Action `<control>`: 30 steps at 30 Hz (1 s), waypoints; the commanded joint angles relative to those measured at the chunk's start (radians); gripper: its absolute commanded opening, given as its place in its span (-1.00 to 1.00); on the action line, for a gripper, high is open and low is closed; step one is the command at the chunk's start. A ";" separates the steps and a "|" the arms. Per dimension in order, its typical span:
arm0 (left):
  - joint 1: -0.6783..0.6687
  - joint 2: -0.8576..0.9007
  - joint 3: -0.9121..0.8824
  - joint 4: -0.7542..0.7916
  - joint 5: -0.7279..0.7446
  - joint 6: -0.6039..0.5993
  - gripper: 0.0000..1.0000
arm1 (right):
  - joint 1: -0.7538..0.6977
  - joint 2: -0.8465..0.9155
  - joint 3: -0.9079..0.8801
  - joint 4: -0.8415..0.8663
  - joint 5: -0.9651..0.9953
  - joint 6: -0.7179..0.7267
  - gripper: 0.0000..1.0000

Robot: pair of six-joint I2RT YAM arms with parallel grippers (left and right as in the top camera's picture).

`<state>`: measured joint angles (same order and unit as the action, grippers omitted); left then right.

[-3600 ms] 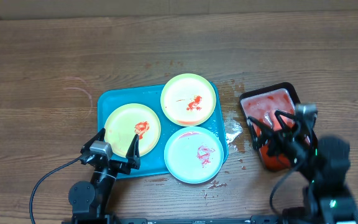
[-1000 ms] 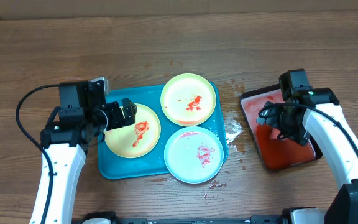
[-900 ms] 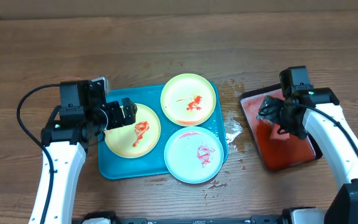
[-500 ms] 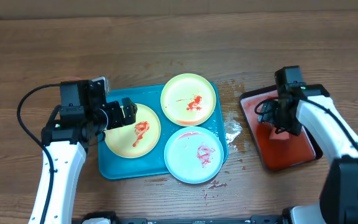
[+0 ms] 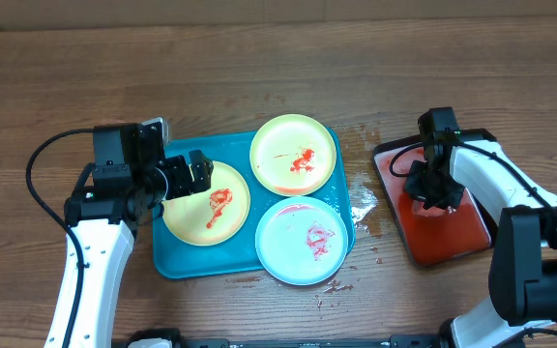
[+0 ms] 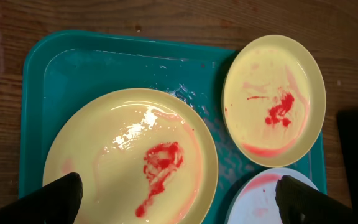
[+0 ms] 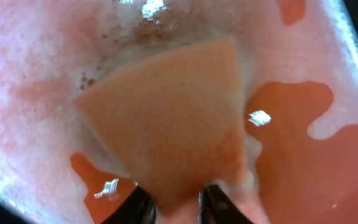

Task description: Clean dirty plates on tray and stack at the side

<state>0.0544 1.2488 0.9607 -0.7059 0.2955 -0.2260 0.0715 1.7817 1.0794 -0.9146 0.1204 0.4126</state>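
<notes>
**While the left claw (image 5: pixel 193 176) waits spread, the right claw (image 7: pixel 173 208) pinches a sponge (image 7: pixel 166 124)**

Since a second ago, we see the right claw has come down to the middle of the black tray (image 5: pixel 378 158) and closed on the sponge's narrow end; the left has not moved. Splashes dot the wooden table (image 5: pixel 259 68) between the trays. Three red-smeared plates (image 5: pixel 293 154) sit on the tray (image 5: pixel 167 159) at centre, the pale blue plate (image 5: pixel 302 240) overhanging its lower right rim.
</notes>
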 commanded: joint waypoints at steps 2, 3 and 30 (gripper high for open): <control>0.004 0.008 0.027 0.010 0.008 0.021 0.93 | -0.006 0.008 0.020 0.013 -0.005 -0.002 -0.83; 0.004 0.008 0.027 0.012 0.009 0.021 0.91 | -0.006 0.008 0.020 0.013 -0.005 -0.002 -0.92; 0.004 0.008 0.025 0.023 0.013 0.020 0.50 | -0.010 -0.232 0.019 0.077 -0.417 0.000 -0.92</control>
<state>0.0544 1.2488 0.9611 -0.6842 0.2958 -0.2260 0.0689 1.5639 1.0794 -0.8772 -0.1032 0.4446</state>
